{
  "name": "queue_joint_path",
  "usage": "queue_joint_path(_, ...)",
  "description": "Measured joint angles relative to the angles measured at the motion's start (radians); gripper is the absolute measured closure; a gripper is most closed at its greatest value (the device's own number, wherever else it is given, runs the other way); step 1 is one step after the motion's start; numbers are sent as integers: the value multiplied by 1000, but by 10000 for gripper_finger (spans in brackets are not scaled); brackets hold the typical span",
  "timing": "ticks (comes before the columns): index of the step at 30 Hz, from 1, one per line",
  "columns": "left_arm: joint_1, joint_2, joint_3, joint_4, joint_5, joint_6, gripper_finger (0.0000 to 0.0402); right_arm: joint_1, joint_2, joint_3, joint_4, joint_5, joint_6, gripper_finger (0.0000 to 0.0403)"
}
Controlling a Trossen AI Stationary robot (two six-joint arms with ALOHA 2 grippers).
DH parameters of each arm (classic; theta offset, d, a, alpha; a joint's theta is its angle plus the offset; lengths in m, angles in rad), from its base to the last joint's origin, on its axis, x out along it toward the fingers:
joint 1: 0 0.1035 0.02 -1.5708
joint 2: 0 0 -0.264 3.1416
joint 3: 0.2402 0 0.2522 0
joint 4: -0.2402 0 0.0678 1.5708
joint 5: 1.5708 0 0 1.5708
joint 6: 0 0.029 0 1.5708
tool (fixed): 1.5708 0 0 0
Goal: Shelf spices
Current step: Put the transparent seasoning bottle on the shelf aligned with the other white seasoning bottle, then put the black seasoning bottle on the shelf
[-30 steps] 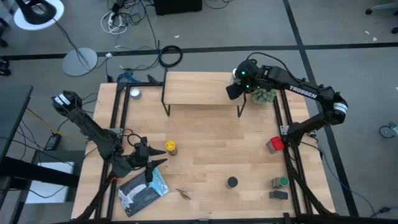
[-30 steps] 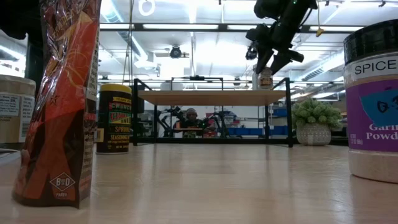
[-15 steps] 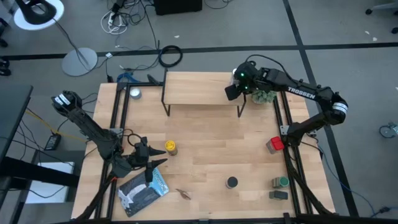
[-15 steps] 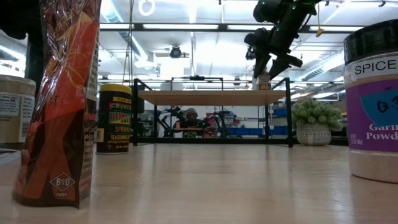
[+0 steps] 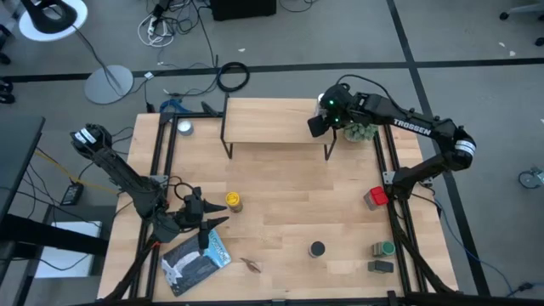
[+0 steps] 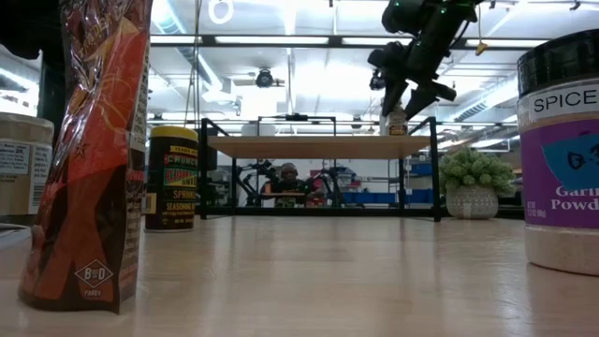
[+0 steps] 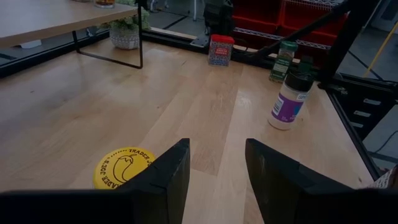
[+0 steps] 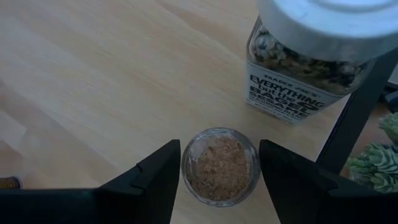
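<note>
The shelf (image 5: 276, 119) stands at the table's far middle. On its right end stand a tan-lidded jar (image 8: 221, 167) and, beside it, a white-capped clear bottle (image 8: 311, 62). My right gripper (image 6: 409, 98) hangs open just above the tan-lidded jar (image 6: 398, 120), slanting down, one finger to each side of it. My left gripper (image 5: 200, 223) waits open near the table's near left, nothing between its fingers. The yellow jar (image 5: 234, 201) stands on the table just beside it, its yellow lid (image 7: 124, 167) up.
A potted plant (image 5: 361, 132) stands right of the shelf. A red tin (image 5: 374, 197), a black-lidded jar (image 5: 317, 249) and green tins (image 5: 382, 249) stand at the near right. A blue-white packet (image 5: 195, 259) lies near left, a silver-lidded jar (image 5: 184, 128) far left.
</note>
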Motion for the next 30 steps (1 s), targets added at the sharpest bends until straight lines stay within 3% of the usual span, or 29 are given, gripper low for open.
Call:
queue_joint_path(10,0,0,0,0,0,0,241,2,-105,0,-16,18,-5,184)
queue_joint_path(15,0,0,0,0,0,1,241,69,-190,0,-54,16,-1,185)
queue_joint_path(22,0,0,0,0,0,1,241,299,-277,0,-140,137,120,186)
queue_joint_path(30,0,0,0,0,8,0,241,639,-259,0,-187,274,310,186)
